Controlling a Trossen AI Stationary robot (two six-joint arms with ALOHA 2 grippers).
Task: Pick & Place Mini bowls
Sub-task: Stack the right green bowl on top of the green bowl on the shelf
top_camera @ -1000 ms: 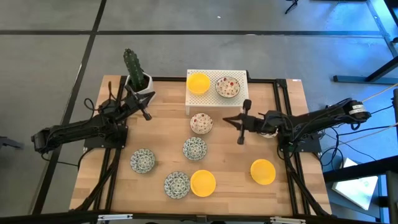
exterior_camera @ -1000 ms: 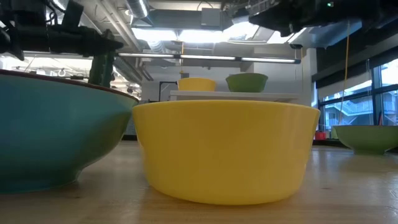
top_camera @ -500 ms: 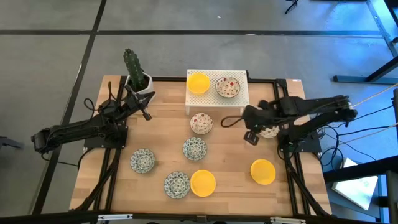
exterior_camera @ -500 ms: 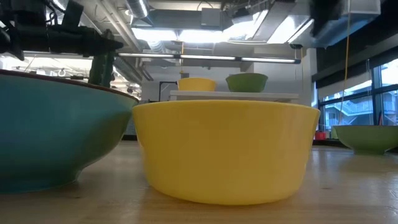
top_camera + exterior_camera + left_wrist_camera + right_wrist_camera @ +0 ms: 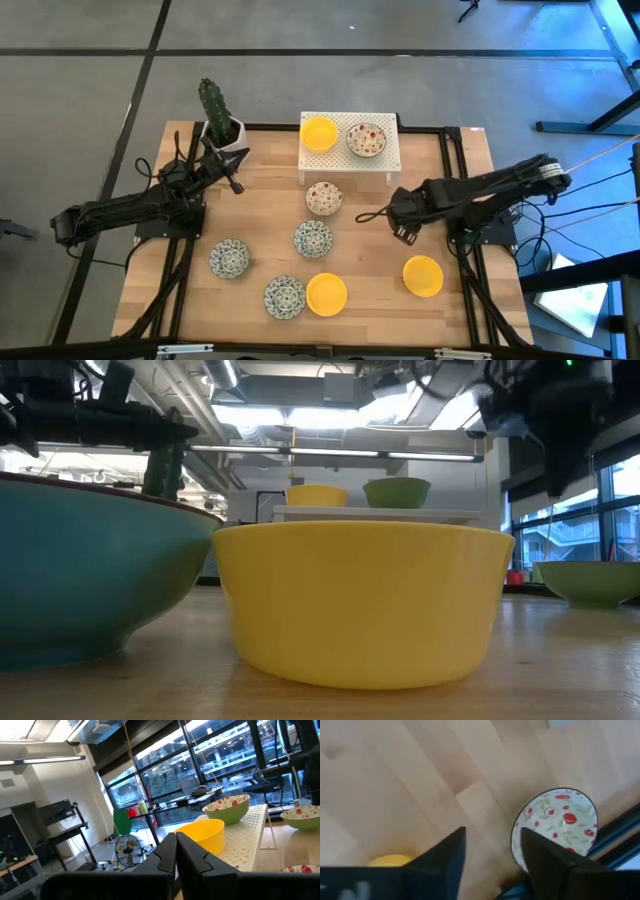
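Swinging down and toward the front since a second ago, the right tool (image 5: 404, 231) is now hanging over bare bench (image 5: 370, 290) with its fingers (image 5: 449, 860) standing apart and empty, a cream floral bowl (image 5: 555, 826) lying beyond them. Another floral bowl (image 5: 367, 139) and a yellow bowl (image 5: 319, 133) are sitting on the white perforated stand (image 5: 392, 160). The left tool (image 5: 176, 854) is waiting by the cactus pot (image 5: 221, 129), fingers pressed together.
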